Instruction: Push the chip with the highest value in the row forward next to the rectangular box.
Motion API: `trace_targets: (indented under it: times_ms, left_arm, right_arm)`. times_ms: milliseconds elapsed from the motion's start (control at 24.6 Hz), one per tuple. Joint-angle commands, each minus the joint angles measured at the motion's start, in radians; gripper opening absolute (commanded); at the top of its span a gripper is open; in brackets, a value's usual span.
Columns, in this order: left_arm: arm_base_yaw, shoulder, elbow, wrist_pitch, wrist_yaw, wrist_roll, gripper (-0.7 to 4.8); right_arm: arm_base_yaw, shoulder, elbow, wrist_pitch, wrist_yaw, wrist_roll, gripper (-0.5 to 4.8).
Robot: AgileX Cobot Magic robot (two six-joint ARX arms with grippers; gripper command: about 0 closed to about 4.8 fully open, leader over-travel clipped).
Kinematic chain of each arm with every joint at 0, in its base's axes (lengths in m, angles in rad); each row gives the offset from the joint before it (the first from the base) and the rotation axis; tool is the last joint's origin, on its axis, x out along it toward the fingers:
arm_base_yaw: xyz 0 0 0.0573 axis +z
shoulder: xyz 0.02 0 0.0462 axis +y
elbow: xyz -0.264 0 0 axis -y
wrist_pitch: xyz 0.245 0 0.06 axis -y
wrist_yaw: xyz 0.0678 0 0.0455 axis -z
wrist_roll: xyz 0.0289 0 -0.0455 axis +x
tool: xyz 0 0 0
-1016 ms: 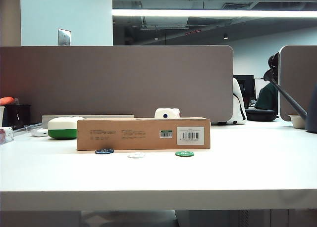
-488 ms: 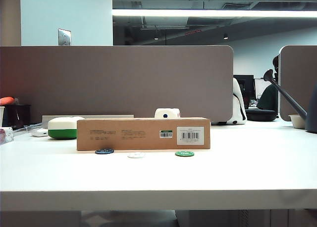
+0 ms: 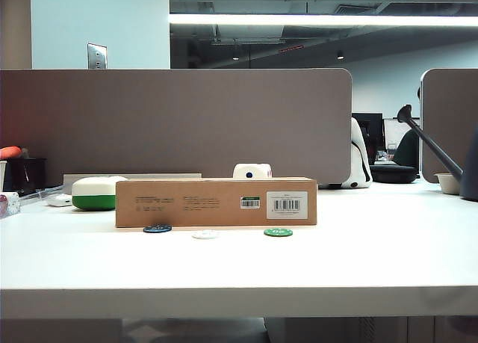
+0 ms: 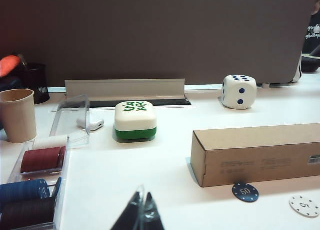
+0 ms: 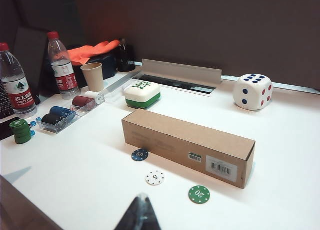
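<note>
The blue chip [image 3: 157, 228] marked 50 [image 4: 245, 192] lies flat just in front of the brown rectangular box [image 3: 216, 202], near that box's left end. The rest of the row, a white chip [image 3: 206, 235] and a green chip [image 3: 278, 232], sits slightly farther from the box [image 5: 187, 145]. In the right wrist view the blue chip [image 5: 139, 155] is nearer the box than the white chip [image 5: 155, 177] and the green chip [image 5: 199, 194]. My left gripper [image 4: 141, 210] is shut and empty, well short of the chips. My right gripper [image 5: 141, 202] is shut too, back from the white chip. Neither arm shows in the exterior view.
A white-and-green rounded case [image 4: 135, 120] and a large die [image 4: 239, 91] stand behind the box [image 4: 260, 155]. Clear trays of stacked chips [image 4: 37, 162], a paper cup [image 4: 17, 115] and two water bottles [image 5: 62, 64] are off to the left. A grey partition [image 3: 175, 122] closes the back.
Nothing on the table has moved. Only a dark figure in the background at the far right has moved partly out of sight.
</note>
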Motion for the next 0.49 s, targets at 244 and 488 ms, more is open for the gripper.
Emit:
trace_targets:
  times_ms: [244,488]
  left_arm:
    - [-0.002,0.000,0.004,0.012,-0.003,-0.003,-0.05]
    - [-0.002,0.000,0.004,-0.008,-0.003,-0.002,-0.05]
  right_arm:
    - [0.001,0.000,0.004,0.010,0.001,0.000,-0.05]
    - [0.001,0.000,0.004,0.010,0.001,0.000,-0.05]
